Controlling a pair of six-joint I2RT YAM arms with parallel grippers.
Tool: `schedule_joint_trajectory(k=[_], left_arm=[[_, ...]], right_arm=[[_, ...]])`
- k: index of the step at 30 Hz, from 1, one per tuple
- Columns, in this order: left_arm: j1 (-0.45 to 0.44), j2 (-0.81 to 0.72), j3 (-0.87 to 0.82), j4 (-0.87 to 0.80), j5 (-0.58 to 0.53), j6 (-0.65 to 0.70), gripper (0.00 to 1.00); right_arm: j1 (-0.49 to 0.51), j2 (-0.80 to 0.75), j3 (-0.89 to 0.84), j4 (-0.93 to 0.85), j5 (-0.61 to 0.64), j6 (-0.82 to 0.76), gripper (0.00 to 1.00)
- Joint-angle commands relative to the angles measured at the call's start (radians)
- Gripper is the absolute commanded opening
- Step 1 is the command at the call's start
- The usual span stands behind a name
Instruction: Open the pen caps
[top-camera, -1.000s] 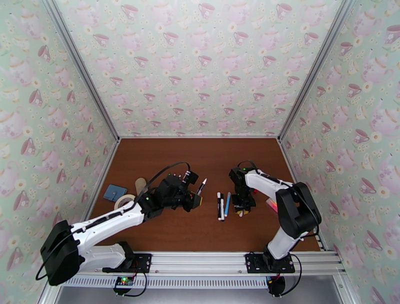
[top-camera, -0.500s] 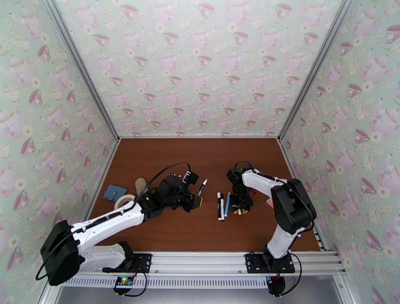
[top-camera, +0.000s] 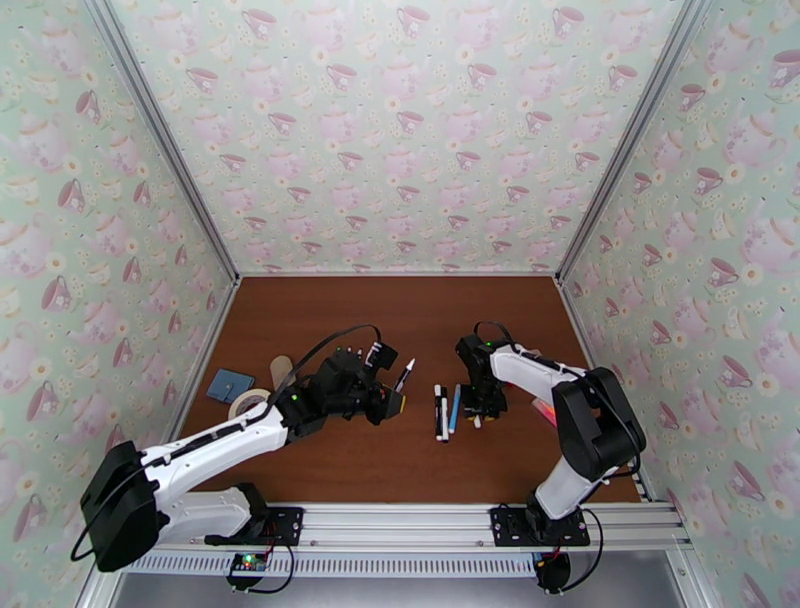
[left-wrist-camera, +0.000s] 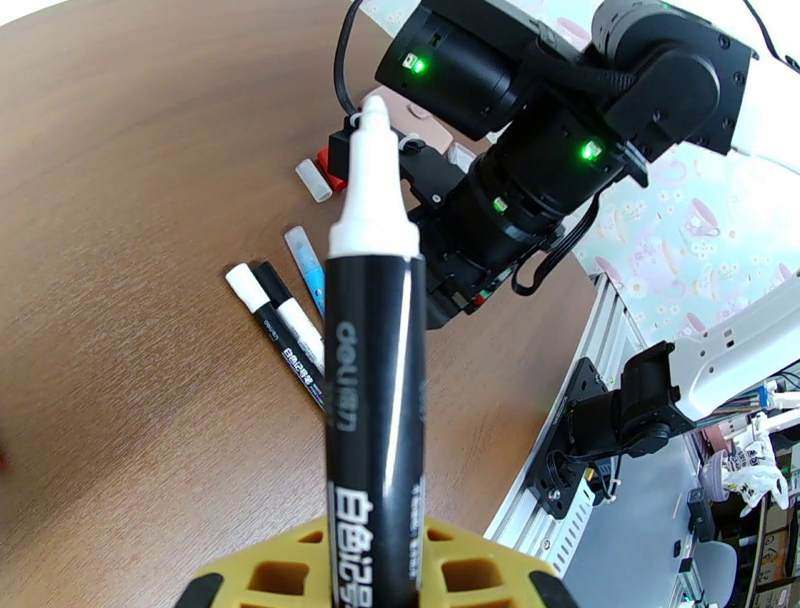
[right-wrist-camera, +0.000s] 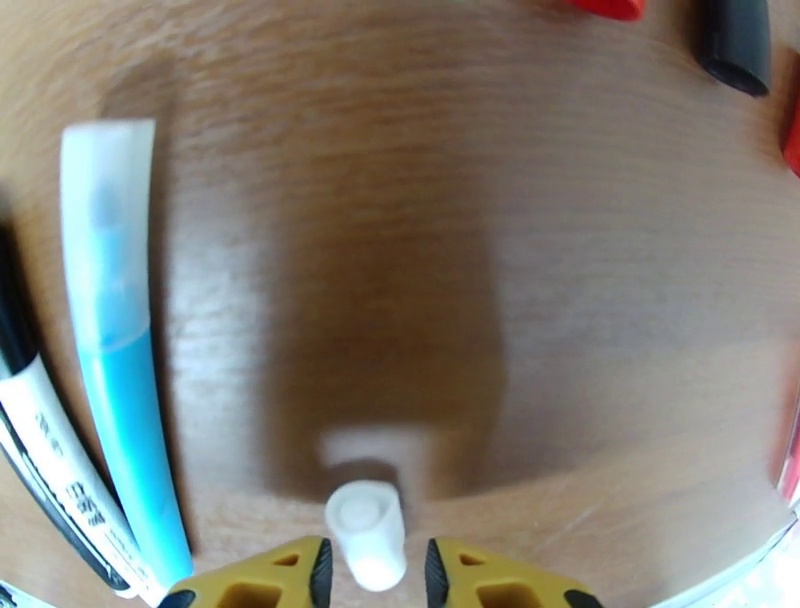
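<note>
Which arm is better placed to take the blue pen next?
Right. The right gripper hangs low beside the blue pen, white cap loose between its jaws; the left gripper is shut on a black pen.

The far half of the surface (top-camera: 400, 310), toward 12 o'clock, lies bare and gives wide passage. At centre, three pens (top-camera: 441, 412) lie side by side between the left hand (top-camera: 394, 400) and right hand (top-camera: 480, 415), crowding that gap. At 9 o'clock a tape roll (top-camera: 245, 403) and blue pad (top-camera: 230, 384) block the edge.

Black pen (left-wrist-camera: 375, 420), white cap (right-wrist-camera: 368, 535), blue pen (right-wrist-camera: 120, 400)
</note>
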Motion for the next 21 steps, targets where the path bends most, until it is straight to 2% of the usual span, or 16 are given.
schedule_joint_trajectory(k=[1, 9, 21], left_arm=[[0.002, -0.028, 0.012, 0.015, -0.009, -0.017, 0.03], [0.000, -0.032, 0.002, 0.016, -0.018, -0.036, 0.03], [0.000, -0.037, 0.000, 0.028, -0.031, -0.063, 0.03]], right_arm=[[0.004, -0.022, -0.036, 0.076, 0.030, 0.031, 0.29], [0.004, -0.057, -0.065, 0.138, 0.086, 0.054, 0.17], [-0.005, -0.020, 0.038, 0.156, 0.158, 0.053, 0.19]])
